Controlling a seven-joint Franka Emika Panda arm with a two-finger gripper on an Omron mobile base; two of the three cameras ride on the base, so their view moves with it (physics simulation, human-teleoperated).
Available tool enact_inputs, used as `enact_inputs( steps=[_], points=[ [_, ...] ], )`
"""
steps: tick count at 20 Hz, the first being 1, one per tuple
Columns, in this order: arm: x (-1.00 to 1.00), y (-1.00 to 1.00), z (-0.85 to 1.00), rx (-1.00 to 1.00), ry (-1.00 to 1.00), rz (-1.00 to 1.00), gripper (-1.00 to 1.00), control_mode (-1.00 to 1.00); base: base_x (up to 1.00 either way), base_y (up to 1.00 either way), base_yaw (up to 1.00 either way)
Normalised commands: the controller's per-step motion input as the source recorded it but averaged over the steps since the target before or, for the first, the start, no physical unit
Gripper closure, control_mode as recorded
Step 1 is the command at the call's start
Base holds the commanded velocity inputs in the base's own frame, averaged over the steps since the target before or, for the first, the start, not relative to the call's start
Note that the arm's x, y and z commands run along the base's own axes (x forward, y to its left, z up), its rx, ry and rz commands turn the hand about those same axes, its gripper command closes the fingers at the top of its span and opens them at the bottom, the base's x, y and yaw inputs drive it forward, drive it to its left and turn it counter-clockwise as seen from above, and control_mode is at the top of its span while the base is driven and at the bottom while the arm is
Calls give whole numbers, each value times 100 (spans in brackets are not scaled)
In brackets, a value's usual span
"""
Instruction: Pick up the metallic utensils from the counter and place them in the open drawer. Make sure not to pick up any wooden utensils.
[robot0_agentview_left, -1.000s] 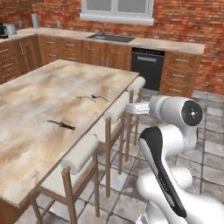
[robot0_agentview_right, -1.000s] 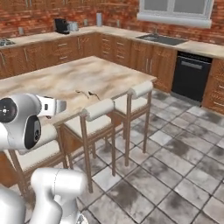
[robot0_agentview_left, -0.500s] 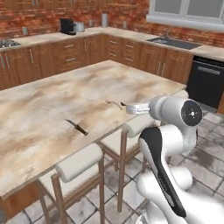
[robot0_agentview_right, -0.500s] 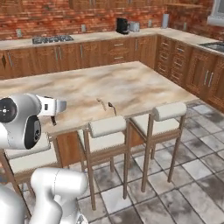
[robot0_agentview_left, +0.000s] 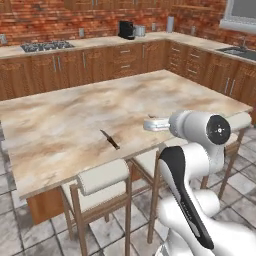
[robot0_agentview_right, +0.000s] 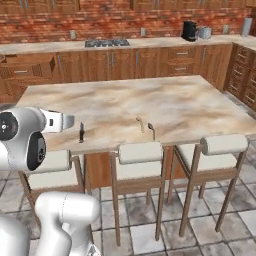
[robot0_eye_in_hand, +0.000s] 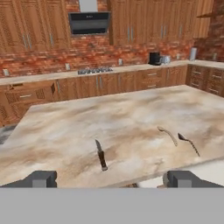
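The fingers (robot0_eye_in_hand: 112, 178) are spread wide and hold nothing. They hang at the near edge of the surface (robot0_eye_in_hand: 109, 118). The knife (robot0_eye_in_hand: 101, 155), with its black handle and grey blade, lies just ahead of them, about in the middle of the gap. The tan wooden spoon (robot0_eye_in_hand: 167, 134) and the grey metal spoon (robot0_eye_in_hand: 188, 143) lie side by side, off to the right. A drawer (robot0_eye_in_hand: 30, 92) in the far cabinets stands open.

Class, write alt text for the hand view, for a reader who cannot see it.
A marbled island counter holds a black-handled knife near its front edge, with a pale wooden utensil and a grey spoon lying to the right. The open gripper hovers short of the counter; wooden cabinets and a brick wall stand behind.
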Motion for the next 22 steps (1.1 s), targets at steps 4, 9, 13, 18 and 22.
enact_inputs(
  steps=[4, 9, 13, 18, 22],
  points=[
    [0, 0, 0, 0, 0, 0, -100, 100, 2, 47, 27],
    [0, 0, 0, 0, 0, 0, -100, 100, 46, -5, 37],
    [0, 0, 0, 0, 0, 0, -100, 100, 55, -34, 44],
    [0, 0, 0, 0, 0, 0, -100, 100, 37, -44, 29],
    [0, 0, 0, 0, 0, 0, -100, 100, 53, -8, 6]
  ],
)
